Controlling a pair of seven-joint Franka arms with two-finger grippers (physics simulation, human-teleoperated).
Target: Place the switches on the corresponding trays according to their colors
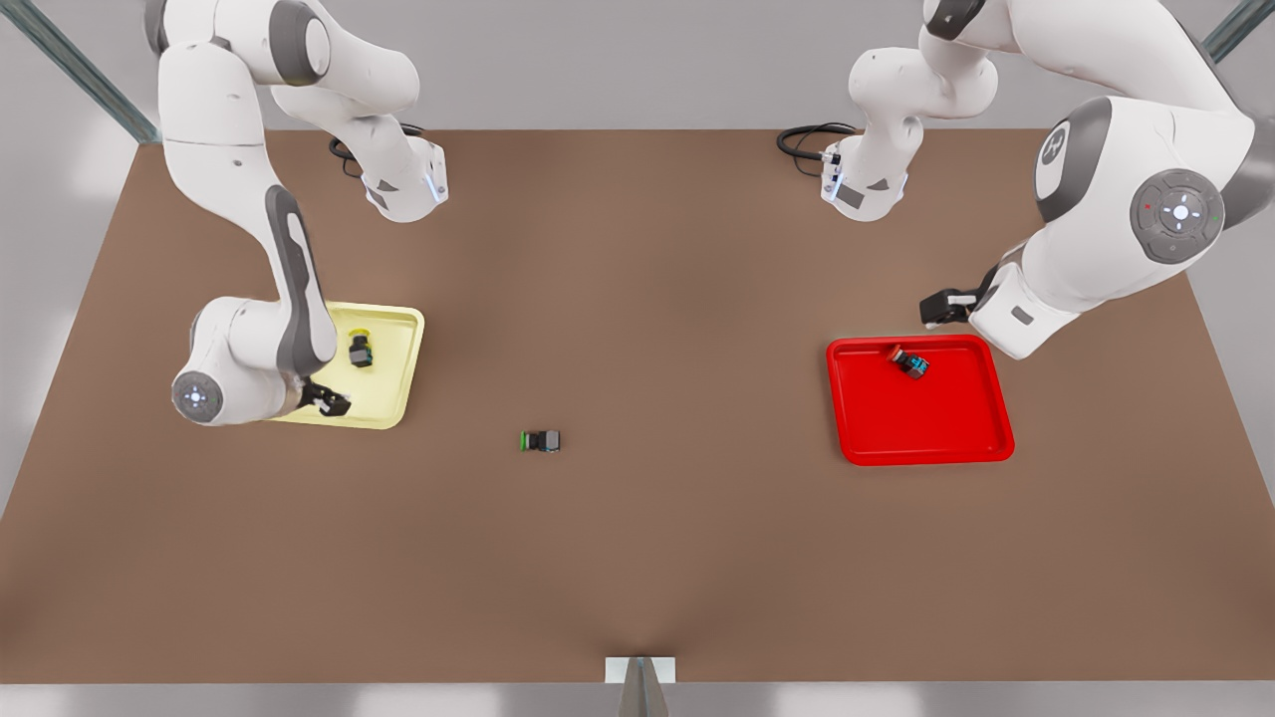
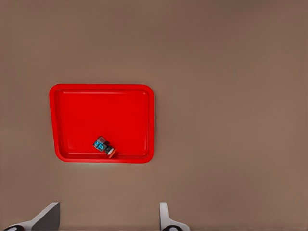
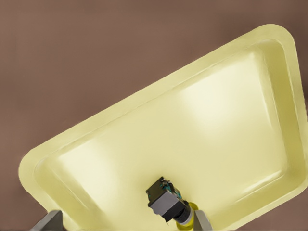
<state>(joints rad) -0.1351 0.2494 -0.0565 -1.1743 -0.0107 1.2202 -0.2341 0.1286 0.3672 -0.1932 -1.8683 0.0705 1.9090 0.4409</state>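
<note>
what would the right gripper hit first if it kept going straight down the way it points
Probably the yellow switch, lying between the open fingers of the right gripper, or else the yellow tray floor beside it. Depth is hard to judge.

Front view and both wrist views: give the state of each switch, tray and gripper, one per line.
yellow-capped switch: lying in the yellow tray, released.
red-capped switch: lying tipped in the red tray, near its rim.
green-capped switch: on its side on the bare table, between the trays.
yellow tray: holds one switch.
red tray: holds one switch.
left gripper: open, empty, above the red tray.
right gripper: open, empty, low over the yellow tray.
</note>
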